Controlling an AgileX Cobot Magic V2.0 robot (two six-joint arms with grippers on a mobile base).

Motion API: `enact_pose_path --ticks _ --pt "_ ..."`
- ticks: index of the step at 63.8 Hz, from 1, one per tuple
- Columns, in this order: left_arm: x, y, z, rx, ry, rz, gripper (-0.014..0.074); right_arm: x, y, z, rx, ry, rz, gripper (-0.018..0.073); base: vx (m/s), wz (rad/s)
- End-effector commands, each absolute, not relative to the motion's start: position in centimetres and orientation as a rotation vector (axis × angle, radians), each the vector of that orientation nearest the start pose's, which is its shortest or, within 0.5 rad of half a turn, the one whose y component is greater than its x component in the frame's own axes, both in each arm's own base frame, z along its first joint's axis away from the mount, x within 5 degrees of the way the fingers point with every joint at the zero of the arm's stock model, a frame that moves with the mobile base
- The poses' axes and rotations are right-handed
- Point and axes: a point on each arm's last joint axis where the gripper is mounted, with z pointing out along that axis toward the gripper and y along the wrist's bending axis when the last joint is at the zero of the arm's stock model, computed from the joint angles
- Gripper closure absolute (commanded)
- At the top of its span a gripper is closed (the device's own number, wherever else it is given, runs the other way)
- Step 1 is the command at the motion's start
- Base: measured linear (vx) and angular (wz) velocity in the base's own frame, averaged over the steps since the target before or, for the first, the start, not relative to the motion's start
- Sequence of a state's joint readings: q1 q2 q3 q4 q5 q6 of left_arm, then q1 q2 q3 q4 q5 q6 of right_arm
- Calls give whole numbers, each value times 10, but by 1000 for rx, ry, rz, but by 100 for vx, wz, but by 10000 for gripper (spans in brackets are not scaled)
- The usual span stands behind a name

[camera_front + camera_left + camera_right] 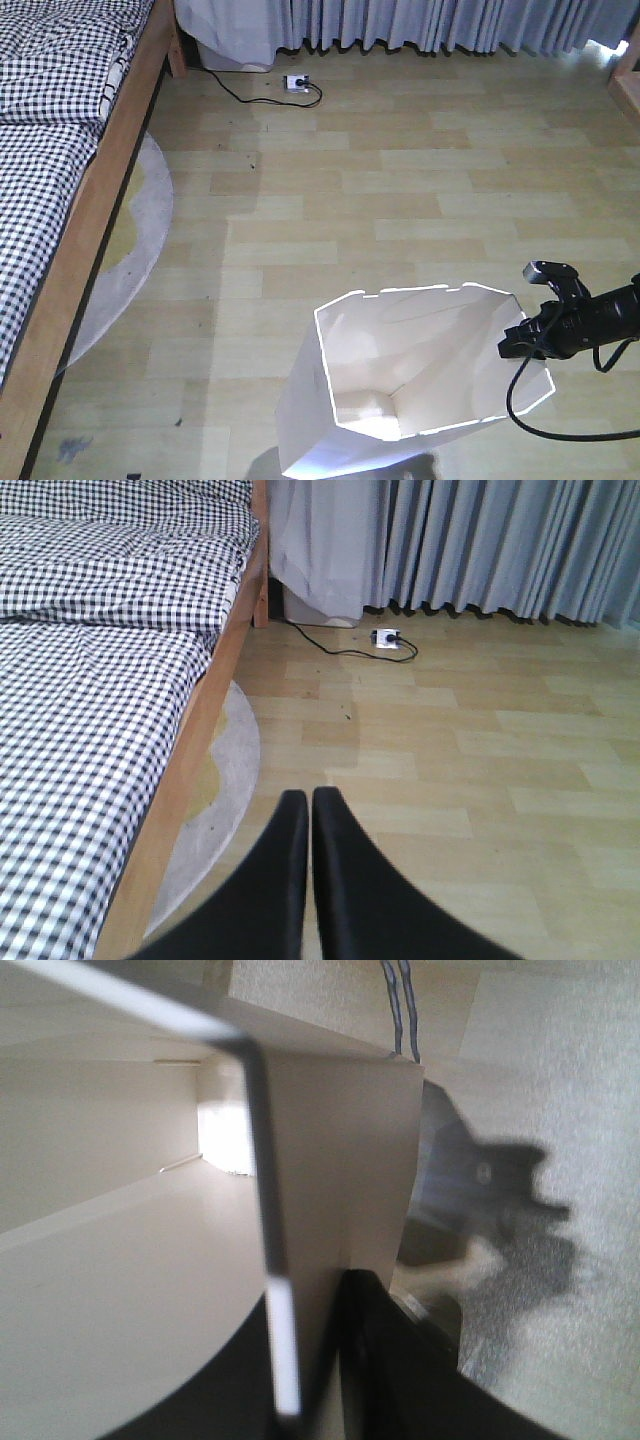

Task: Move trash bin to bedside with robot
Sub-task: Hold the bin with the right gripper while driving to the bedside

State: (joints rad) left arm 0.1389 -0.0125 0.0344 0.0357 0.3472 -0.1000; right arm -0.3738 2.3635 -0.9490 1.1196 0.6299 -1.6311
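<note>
White bin (440, 340): on the floor, front and centre, well apart from the bed (95, 195).
Right tool (515, 342): pinching the bin's right rim wall, I'd guess to drag it.
Left tool (309, 800): fingers pressed together, holding nothing.
In the way: only the grey rug (150, 215) beside the bed frame; the power strip (297, 82) is well clear.

White trash bin (420, 350), cream inside; black-and-white checked bedding (50, 90); light brown bed frame (90, 220); grey curtains (400, 20).
</note>
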Motion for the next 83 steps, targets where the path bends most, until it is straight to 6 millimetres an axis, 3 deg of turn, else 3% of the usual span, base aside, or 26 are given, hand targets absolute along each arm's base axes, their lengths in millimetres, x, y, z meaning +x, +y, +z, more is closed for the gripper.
enact_pose_path --ticks 1,83 --pt "53 8 176 -191 1766 54 603 311 -55 15 -266 2660 1014 564 32 9" --pt "53 8 176 -191 1766 54 603 311 -55 15 -266 2660 1014 564 32 2"
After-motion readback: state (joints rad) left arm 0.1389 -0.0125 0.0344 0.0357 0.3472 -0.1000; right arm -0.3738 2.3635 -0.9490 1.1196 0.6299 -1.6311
